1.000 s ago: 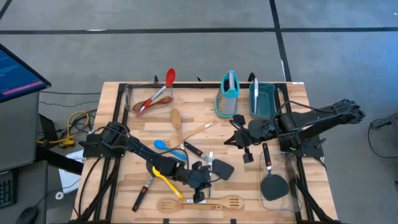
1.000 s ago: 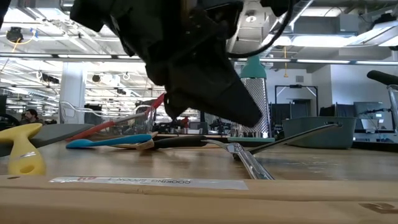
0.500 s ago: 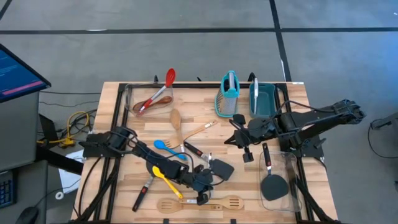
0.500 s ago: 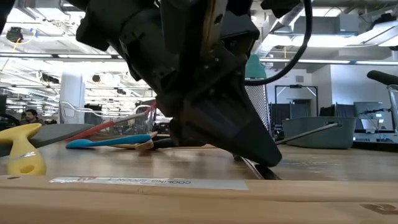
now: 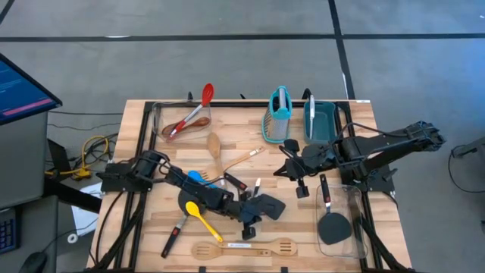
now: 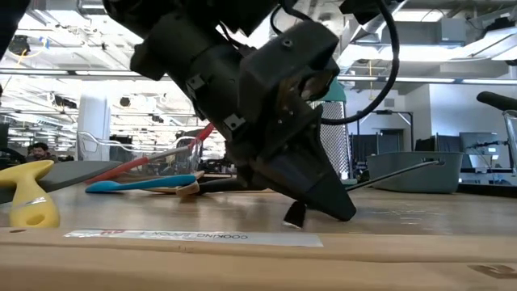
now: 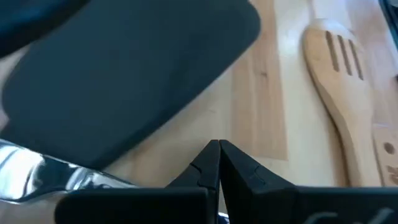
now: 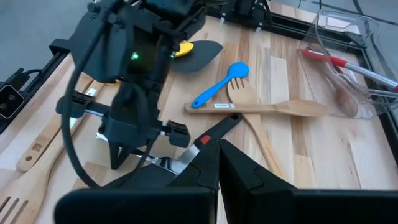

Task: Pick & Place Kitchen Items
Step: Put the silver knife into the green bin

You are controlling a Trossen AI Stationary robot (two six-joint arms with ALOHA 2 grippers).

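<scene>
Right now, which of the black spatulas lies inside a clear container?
The black spatula beside the right arm; it lies in the clear container. The other black spatula rests on bare table by the left gripper.

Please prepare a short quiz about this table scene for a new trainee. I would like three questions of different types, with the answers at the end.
1. True or false: in the left wrist view, the fingers of the left gripper are shut together.
2. In the high view, which item lies closest to the edge of the table at the picture's bottom?
A. wooden slotted spatula
B. blue spoon
C. teal box grater
3. Fill in: the spoon nearest the wooden slotted spatula is coloured ____.

Key: 1 true; 2 A; 3 yellow.
</scene>
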